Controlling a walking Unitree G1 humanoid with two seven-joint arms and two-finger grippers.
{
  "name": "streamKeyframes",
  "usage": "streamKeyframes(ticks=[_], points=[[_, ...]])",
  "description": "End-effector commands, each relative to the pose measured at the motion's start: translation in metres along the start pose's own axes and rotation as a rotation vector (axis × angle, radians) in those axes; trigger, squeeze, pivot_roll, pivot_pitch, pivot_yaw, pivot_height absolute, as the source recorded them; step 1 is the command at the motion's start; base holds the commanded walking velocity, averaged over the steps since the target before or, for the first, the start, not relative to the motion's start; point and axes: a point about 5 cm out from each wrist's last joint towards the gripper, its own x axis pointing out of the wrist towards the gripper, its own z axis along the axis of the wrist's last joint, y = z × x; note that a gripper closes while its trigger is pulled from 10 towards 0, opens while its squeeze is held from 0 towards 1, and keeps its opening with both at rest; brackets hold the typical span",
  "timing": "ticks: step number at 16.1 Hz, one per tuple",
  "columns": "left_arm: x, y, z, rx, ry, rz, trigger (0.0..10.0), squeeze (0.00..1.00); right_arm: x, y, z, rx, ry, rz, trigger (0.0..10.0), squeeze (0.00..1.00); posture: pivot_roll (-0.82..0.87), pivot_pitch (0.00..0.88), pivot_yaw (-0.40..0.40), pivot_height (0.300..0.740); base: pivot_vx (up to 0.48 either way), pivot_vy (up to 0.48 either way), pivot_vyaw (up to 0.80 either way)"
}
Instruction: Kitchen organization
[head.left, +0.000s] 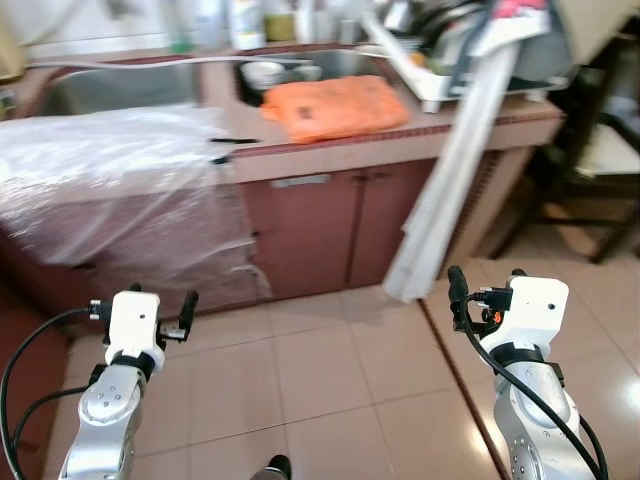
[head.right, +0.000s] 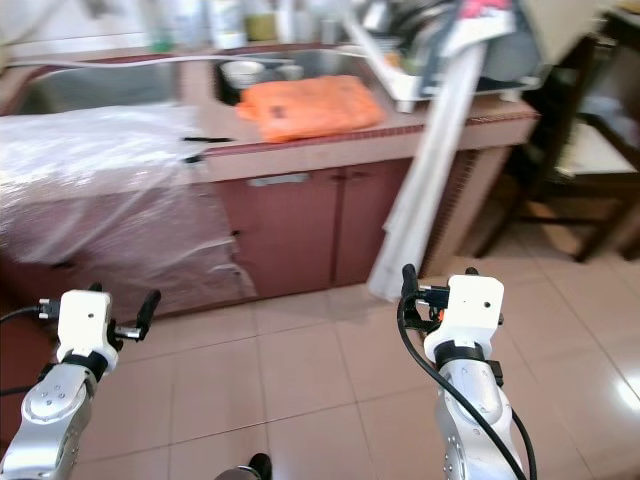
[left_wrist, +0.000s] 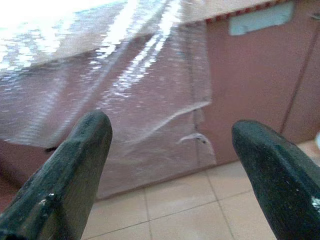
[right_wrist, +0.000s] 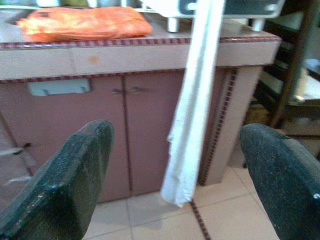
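Glossy beige floor tiles (head.left: 330, 380), crinkled clear plastic sheet (head.left: 110, 190) upper left, soft orange cloth (head.left: 335, 105) on counter, matt reddish cabinet doors (head.left: 330, 230), white towel (right_wrist: 192, 120), metal sink (head.left: 120, 88), matt black fingers (left_wrist: 65, 175)

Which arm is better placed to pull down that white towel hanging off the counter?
Probably the right. The right gripper is open and sits well short of the white towel's lower end, which its wrist view faces. The left gripper, also open, faces the plastic sheet.

Red-brown cabinets (head.left: 330, 235), glossy tiled floor (head.left: 330, 380)
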Motion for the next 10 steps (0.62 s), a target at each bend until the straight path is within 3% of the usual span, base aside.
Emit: streamKeyframes(ticks=[1,6,10], points=[[0.001,-0.002,-0.002,0.003,0.013,0.004,10.0,0.00,0.000,-0.001,0.009,-0.006,-0.027,0.001,10.0,0.00,0.02,0.105,-0.010,0.740,0.000,0.000,0.80],[0.008,-0.020,0.033,-0.054,-0.036,-0.031,10.0,0.00,0.002,-0.002,0.011,-0.006,-0.031,0.001,10.0,0.00,0.02,0.095,-0.016,0.740,0.000,0.000,0.80],[0.011,-0.035,0.055,-0.058,-0.079,-0.053,10.0,0.00,0.005,-0.002,0.015,0.027,-0.053,-0.003,10.0,0.00,0.02,0.090,-0.016,0.740,0.000,0.000,0.00]])
